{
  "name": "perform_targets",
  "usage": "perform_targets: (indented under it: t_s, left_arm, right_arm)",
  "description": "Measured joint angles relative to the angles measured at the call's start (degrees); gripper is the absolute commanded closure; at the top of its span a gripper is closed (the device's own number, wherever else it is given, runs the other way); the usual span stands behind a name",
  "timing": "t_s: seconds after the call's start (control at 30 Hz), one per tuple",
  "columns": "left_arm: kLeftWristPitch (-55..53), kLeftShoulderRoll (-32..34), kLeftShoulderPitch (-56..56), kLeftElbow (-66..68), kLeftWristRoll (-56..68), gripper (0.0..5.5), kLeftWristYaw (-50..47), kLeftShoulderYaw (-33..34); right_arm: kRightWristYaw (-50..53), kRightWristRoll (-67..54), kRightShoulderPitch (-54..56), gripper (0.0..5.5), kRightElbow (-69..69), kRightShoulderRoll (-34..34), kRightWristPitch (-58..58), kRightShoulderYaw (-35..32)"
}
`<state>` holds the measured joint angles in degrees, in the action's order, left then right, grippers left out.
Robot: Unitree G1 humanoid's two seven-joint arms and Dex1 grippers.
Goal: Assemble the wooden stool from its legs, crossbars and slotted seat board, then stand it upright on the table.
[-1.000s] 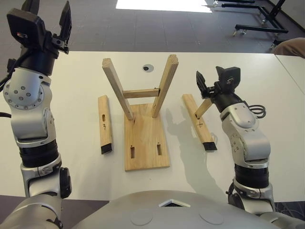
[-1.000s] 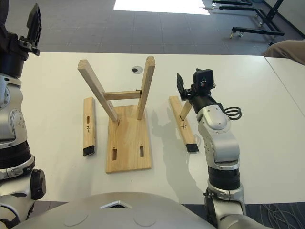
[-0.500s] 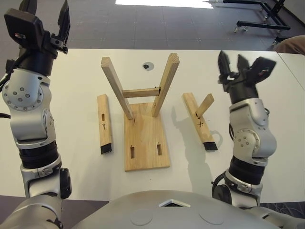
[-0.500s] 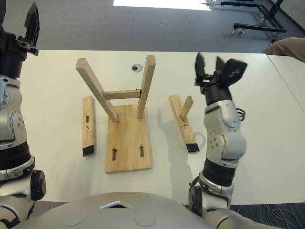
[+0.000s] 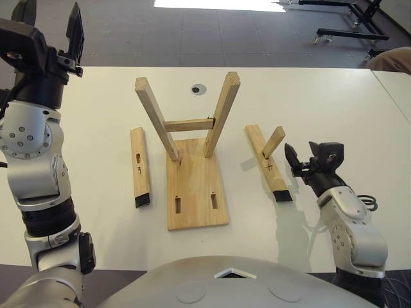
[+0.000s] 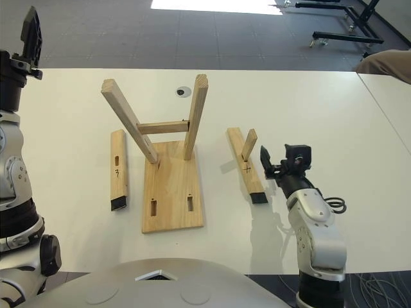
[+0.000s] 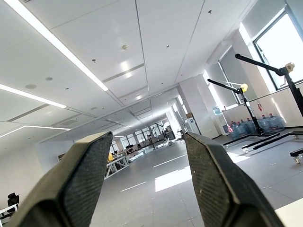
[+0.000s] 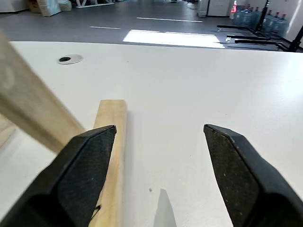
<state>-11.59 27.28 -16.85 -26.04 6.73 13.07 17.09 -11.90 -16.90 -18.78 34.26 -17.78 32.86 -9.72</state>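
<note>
Down from a raised pose above the loose parts, the right arm now sits low over the desk (image 5: 96, 147), its right pincer (image 8: 159, 130) spread open and holding nothing, just beside the middle of the right loose leg (image 5: 276, 179); the left arm has drifted slightly outward and remains lifted over the far left corner, with the left pincer (image 7: 147, 137) likewise open and empty, aimed up at the room. None of the wooden parts has shifted. By my judgement the job is roughly half done: the seat board (image 5: 197, 192) lies flat mid-desk, a left standing leg (image 5: 157, 120) and a right standing leg (image 5: 221, 115) are planted at its far end and joined by a crossbar (image 5: 189, 125), while the two near slots (image 5: 178, 204) are unfilled. A short crossbar (image 5: 274, 140) sticks up at a slant from the right loose leg, and the left loose leg (image 5: 140, 168) lies flat by itself on the other side of the board. Joining that second pair, seating it in the near slots and turning the stool onto its feet all appear to be left. How deeply any peg sits in its slot cannot be judged, and one of the left pincer's fingertips is cut off by the head views' edges.
</note>
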Motion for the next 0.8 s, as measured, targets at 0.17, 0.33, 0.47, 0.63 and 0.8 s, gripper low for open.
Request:
perform_targets:
  t_s: [0.17, 0.33, 0.47, 0.63, 0.8]
  left_arm:
    - [-0.5, -0.4, 0.5, -0.6, 0.0, 2.72, -0.1, -0.1]
    - [-0.5, -0.8, 0.6, -0.6, 0.0, 2.72, -0.2, -0.3]
    - [-0.5, -0.9, 0.6, -0.6, -0.1, 2.72, -0.2, -0.4]
    - [-0.5, -1.0, 0.7, -0.6, -0.3, 2.72, -0.3, -0.5]
    - [-0.5, -1.5, 1.1, -0.8, -0.3, 2.72, -0.8, -0.5]
  right_arm:
    - [-2.1, 0.9, -2.6, 1.49, 0.8, -2.0, 2.8, 2.4]
    - [-2.0, 3.2, -2.0, 1.49, -1.5, -2.8, 5.9, 5.4]
    - [-1.6, 4.7, -1.7, 1.49, -3.2, -3.0, 8.4, 7.1]
    - [-1.2, 5.3, 1.6, 1.49, -4.0, -4.0, 14.2, 8.2]
    - [-1.2, 4.4, 4.3, 2.15, -1.2, -5.1, 22.9, 8.6]
